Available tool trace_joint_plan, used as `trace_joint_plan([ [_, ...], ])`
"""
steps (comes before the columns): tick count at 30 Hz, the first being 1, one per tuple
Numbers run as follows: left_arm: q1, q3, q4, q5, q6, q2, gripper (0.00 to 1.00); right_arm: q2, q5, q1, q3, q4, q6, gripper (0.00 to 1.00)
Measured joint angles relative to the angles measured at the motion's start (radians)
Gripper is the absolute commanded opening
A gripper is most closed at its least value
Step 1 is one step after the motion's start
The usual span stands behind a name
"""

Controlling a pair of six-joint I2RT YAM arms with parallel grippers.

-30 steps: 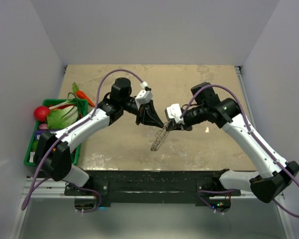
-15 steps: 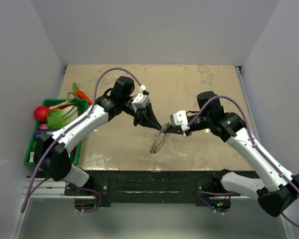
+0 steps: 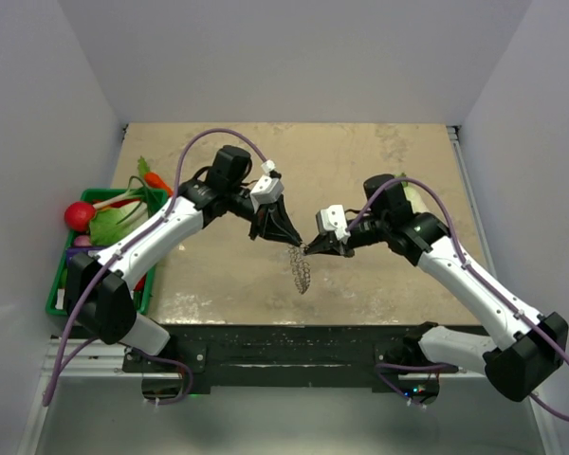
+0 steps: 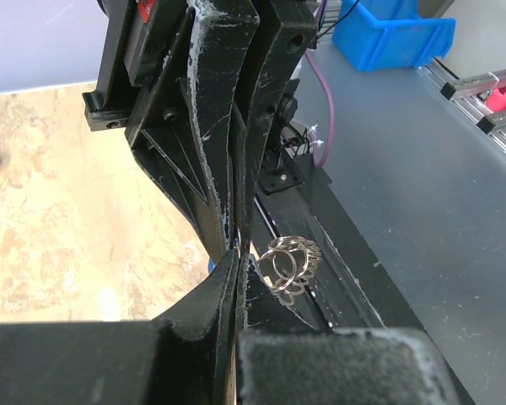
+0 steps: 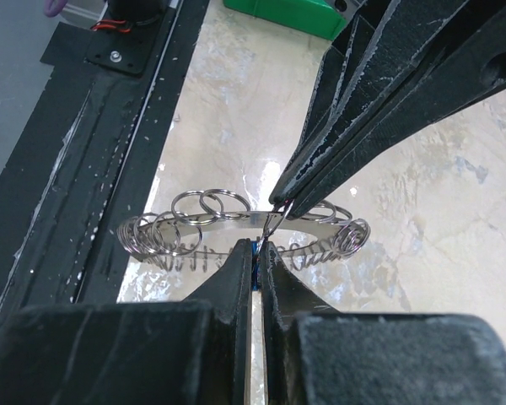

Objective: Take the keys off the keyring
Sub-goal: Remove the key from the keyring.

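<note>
Both pairs of jaws are pressed shut and meet tip to tip at the centre of the overhead frame, held up off the desk (image 3: 389, 161). The left jaws come in from the upper left on the left arm (image 3: 161, 235). The right jaws come in from the right on the right arm (image 3: 455, 270).

The keyring (image 3: 302, 271) hangs from that meeting point, drooping toward the lower middle of the overhead frame as a narrow grey loop. In the right wrist view the keyring (image 5: 228, 229) shows as a band of small overlapping wire rings stretched across the middle of the frame, with the pale desk behind it. There the left jaws slant down from the upper right and pinch a thin wire ring of the loop. The right jaws rise from the bottom edge, closed just beneath. A sliver of the blue key (image 5: 255, 253) shows between their tips, so they grip the key. Its silver blade is hidden.

In the left wrist view the keyring (image 4: 292, 263) sits just right of the closed tips at mid-frame.

At the left edge of the overhead frame a green crate (image 3: 59, 284) holds a white-stalked vegetable (image 3: 123, 213) with green leaves. A red round object (image 3: 79, 216) sits at the crate's upper-left corner.
</note>
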Motion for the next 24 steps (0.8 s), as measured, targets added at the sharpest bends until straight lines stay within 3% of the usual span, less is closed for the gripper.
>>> trace_joint_plan([
  [11, 0.005, 0.035, -0.121, -0.045, 0.076, 0.000, 0.00, 0.029, 0.034, 0.021, -0.013, 0.053, 0.037, 0.00],
  [17, 0.008, 0.035, -0.122, -0.053, 0.082, 0.000, 0.00, 0.000, 0.239, 0.087, -0.042, 0.150, 0.139, 0.00],
  [24, 0.008, 0.035, 0.031, -0.057, 0.039, 0.000, 0.00, -0.073, 0.475, 0.110, -0.048, 0.217, 0.222, 0.00],
])
